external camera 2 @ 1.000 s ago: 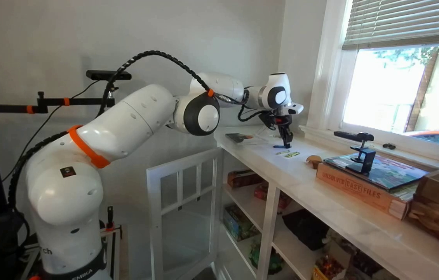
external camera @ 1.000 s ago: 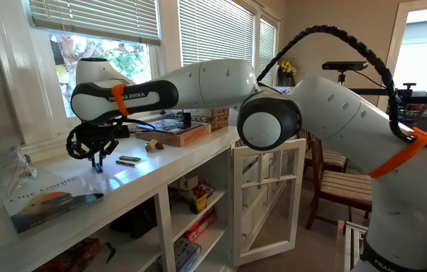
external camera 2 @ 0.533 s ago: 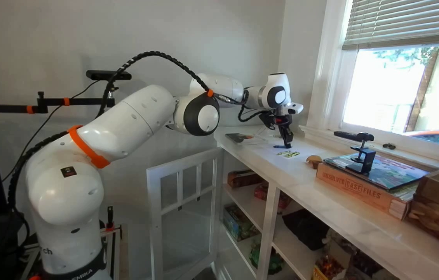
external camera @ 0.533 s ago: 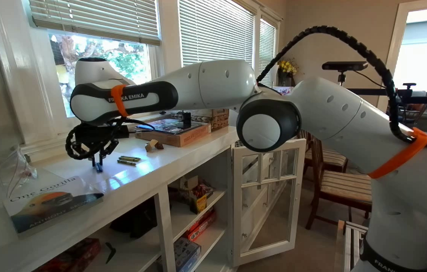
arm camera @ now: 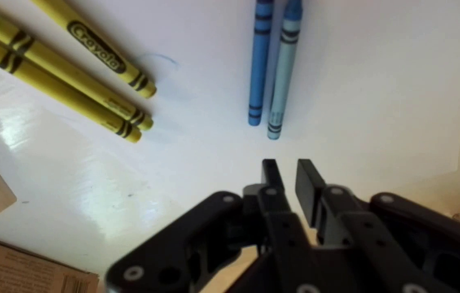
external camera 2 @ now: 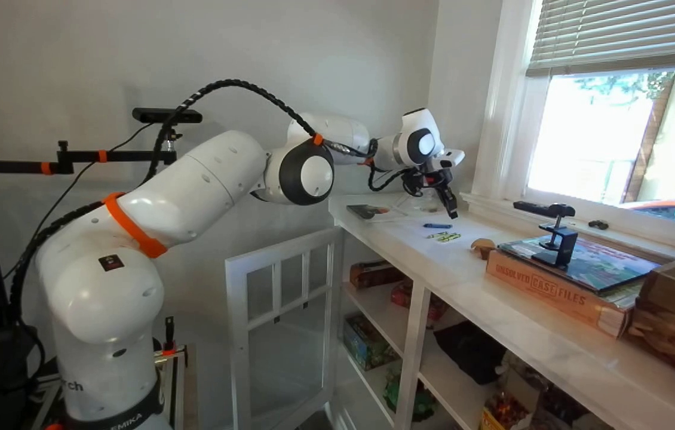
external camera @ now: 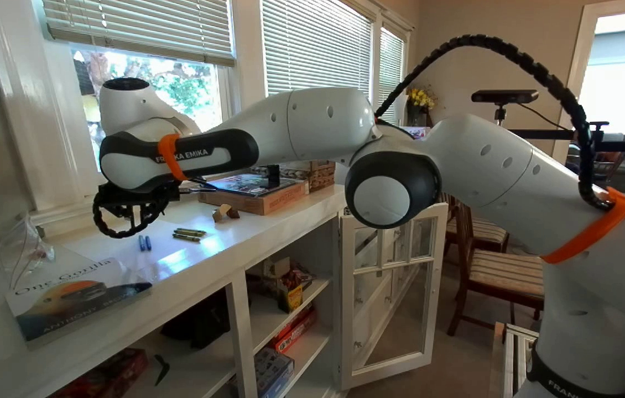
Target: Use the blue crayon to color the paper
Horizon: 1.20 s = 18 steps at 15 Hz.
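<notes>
- Jaws parted by a narrow gap, holding nothing.
- Change: half a second ago the gripper (arm camera: 287,166) was down at the blue crayon (arm camera: 283,81); now it's lifted off and tipped, fingers (external camera 2: 448,204) aimed toward 5 o'clock in an exterior view.
- Crayon left behind: flat on the white paper (arm camera: 393,106), at 12 o'clock from the fingertips in the wrist view, coloring tip pointing 12, blunt end toward 6.
- Darker blue crayon (arm camera: 259,69) just beside it on the 9 o'clock side, sliver of a gap. Two blues, so taking the lighter as target is a judgement.
- Three yellow-wrapped crayons (arm camera: 67,72) around 10 o'clock, not needed.
- Short faint blue arc (arm camera: 165,57) on the paper, between 10 and 11 o'clock. Probably crayon; coloring barely begun, if at all.
- Book (external camera: 77,301) about 8 o'clock from the blues in an exterior view; not the paper.
- Meaning: reads as a missed pickup or a put-down, can't tell which. Either way no stroke possible until something's gripped.
- Next should be: straighten up, center over the lighter crayon, lower, pinch.
- Risk: blues sit so close a finger could land on the darker one or catch both; round barrel may also roll.
</notes>
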Tool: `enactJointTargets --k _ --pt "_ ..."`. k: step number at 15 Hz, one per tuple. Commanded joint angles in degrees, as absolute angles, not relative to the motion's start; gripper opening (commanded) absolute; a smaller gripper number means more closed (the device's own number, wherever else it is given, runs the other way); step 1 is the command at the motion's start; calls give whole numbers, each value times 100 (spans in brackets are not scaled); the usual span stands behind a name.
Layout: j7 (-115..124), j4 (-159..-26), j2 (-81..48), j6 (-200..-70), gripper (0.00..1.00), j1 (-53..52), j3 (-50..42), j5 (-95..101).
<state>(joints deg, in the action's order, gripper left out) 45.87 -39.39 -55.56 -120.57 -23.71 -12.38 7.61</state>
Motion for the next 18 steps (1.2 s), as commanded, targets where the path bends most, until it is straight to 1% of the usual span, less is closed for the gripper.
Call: enactJointTargets --k 1,2,3,4,5,6,7,8,11,13,16,18 --pt "4857 -3809 -5694 -12180 5 -2473 -1424 922" --pt "4871 -3811 -5689 -12125 5 -2473 -1439 897" --pt "4865 -3817 -5685 -12089 16 -2473 -1444 886" --pt "4830 -3816 -5679 -12031 34 -2454 -1425 849" --pt "4806 -3811 -5683 -11992 41 -2450 -1430 845" --pt "4805 -3802 -5695 -11959 42 -2441 -1429 831" --pt "4781 -3801 -5696 -11928 48 -2426 -1403 802" --pt "4777 -3794 -5708 -11906 51 -2427 -1403 803" --pt "4756 -3770 -5735 -11825 55 -2426 -1383 788" --pt "4745 -3757 -5755 -11782 47 -2424 -1360 767" --pt "4732 -3735 -5798 -11709 44 -2428 -1334 754" --pt "4722 -3727 -5817 -11678 44 -2432 -1317 754"
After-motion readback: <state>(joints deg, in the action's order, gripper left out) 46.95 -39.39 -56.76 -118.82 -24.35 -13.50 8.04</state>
